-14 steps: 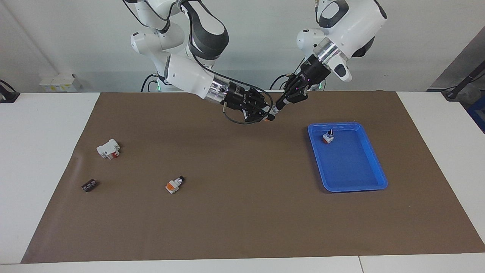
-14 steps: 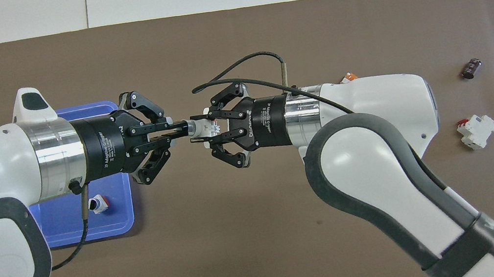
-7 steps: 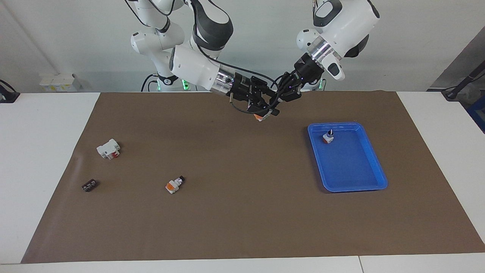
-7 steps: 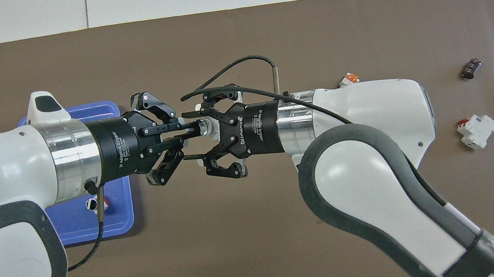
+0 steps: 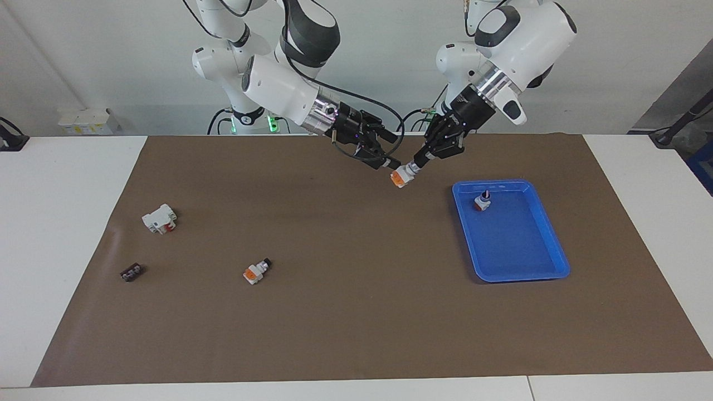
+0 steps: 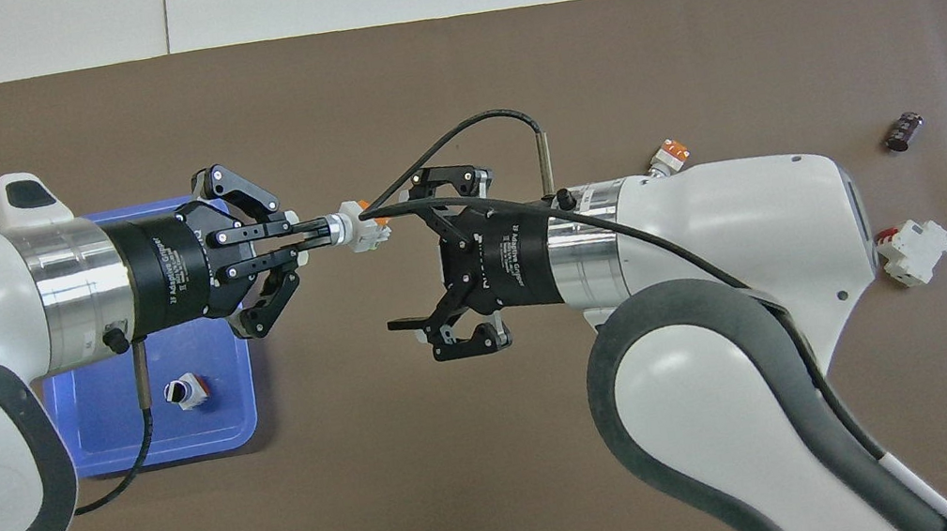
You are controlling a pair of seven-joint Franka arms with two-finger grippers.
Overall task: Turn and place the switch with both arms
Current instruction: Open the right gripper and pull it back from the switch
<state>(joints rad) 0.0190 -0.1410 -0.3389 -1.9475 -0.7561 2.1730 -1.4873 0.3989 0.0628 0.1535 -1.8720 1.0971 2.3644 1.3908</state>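
Hanging up in the air over the brown mat [image 5: 356, 312], the switch [image 5: 400, 177] is pinched by its knob end in the left gripper [image 5: 415, 165], orange end pointing down and away from the fingers. In the overhead view the same switch [image 6: 360, 229] sticks straight out past the left gripper's [image 6: 315, 234] pressed-together fingertips.

The right gripper [image 5: 390, 162] sits just beside the switch, not touching it as far as I can see. From above, the right gripper [image 6: 407, 266] has its fingers spread wide, one finger up near the switch and the other well below it, nothing between them.

The blue tray [image 5: 548, 234] is on the mat toward the left arm's end, partly under the left arm in the overhead view [image 6: 94, 420], and there's already another switch [image 5: 482, 201] standing in it.

Toward the right arm's end of the mat there's a third switch [image 5: 256, 272] lying on its side, a white block with a red patch [image 5: 160, 219], and a tiny black piece [image 5: 131, 273], all well apart from either gripper.
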